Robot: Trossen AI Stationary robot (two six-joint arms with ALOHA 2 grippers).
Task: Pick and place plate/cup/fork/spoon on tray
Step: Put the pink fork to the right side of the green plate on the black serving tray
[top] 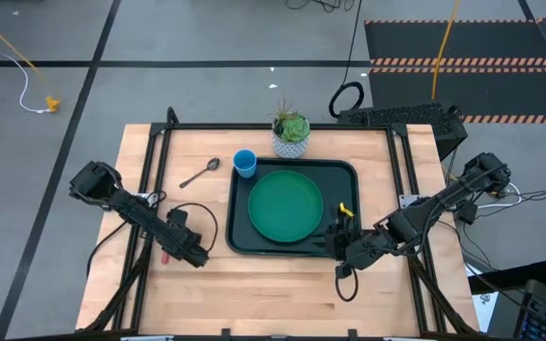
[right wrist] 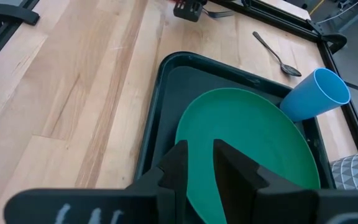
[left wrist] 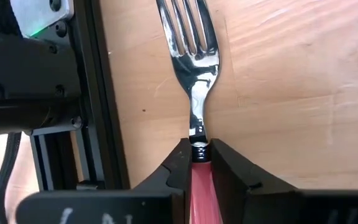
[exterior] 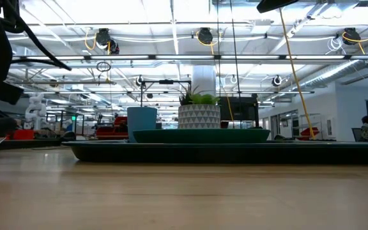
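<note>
A: Left gripper (left wrist: 201,163)?

B: Down at the table's left side, near the front, fingers (left wrist: 178,167) pinched narrow on the fork (left wrist: 194,93), right where the red handle meets the metal neck. Tines point away from the wrist, fork lying flat on the wooden table (top: 254,289). From above, the left gripper (top: 190,254) is well left of the tray (top: 239,242), with a bit of red showing just beside it.

A: Right gripper?

B: Right gripper (top: 345,248) hangs over the tray's near right corner. The wrist view shows its fingers (right wrist: 178,163) a narrow gap apart, holding nothing, right gripper (right wrist: 199,163) high above the plate edge.

A: Plate?

B: Green plate (top: 285,205) lies flat in the middle of the tray, filling most of it. Same plate (right wrist: 247,146) in the right wrist view, resting inside the dark rim.

A: Cup?

B: Blue cup (top: 245,163) stands upright on the tray, just inside its far left corner. In the low view the cup (exterior: 141,119) stands left of the plant pot (exterior: 199,117).

A: Spoon?

B: Spoon (top: 199,173) lies on the table left of the cup, angled, bowl end toward the cup. Not on the tray.

A: Anything else?

B: Potted plant (top: 290,133) at the far edge of the table, just behind the tray. Small yellow thing (top: 344,208) on the tray's right side, can't tell what it is
</note>
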